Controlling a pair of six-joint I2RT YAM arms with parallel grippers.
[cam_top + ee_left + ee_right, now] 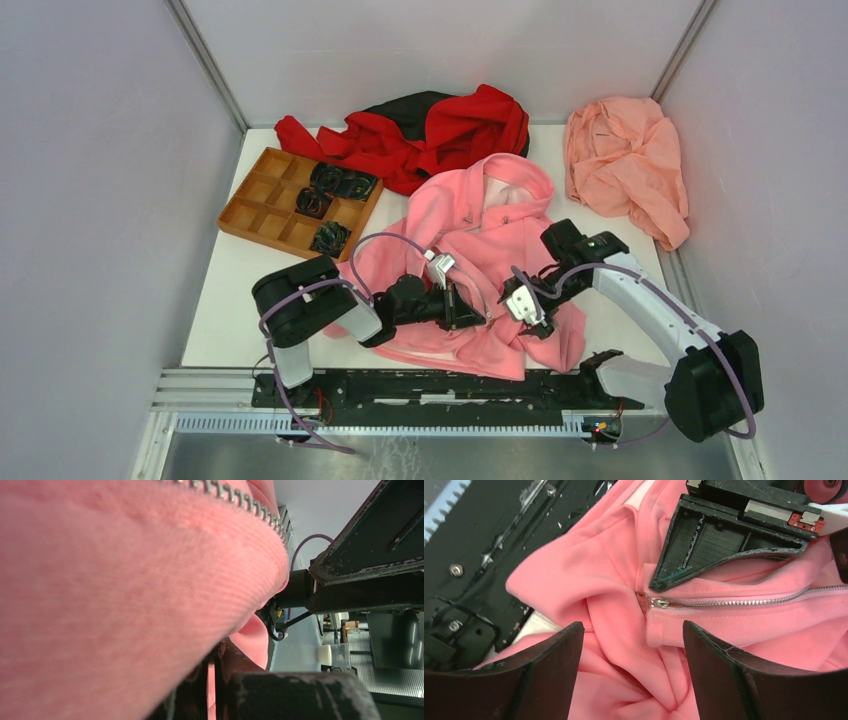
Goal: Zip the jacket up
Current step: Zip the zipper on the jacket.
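Note:
The bright pink jacket (478,225) lies front up in the middle of the table, hood toward the back. My left gripper (476,317) is at its lower hem and is shut on a fold of pink fabric (218,657). Zipper teeth (240,499) run along the top of the left wrist view. My right gripper (528,308) hovers just right of it, open, its fingers (549,665) spread above bunched fabric. The small metal zipper pull (659,601) sits at the bottom end of the open teeth (744,600), ahead of the open jaws. The left gripper's finger (724,540) lies just beyond the pull.
A wooden compartment tray (262,200) with black items stands at the left. A red-and-black garment (440,130) lies behind the jacket and a salmon cloth (625,165) at the back right. The black base rail (430,385) runs along the near edge.

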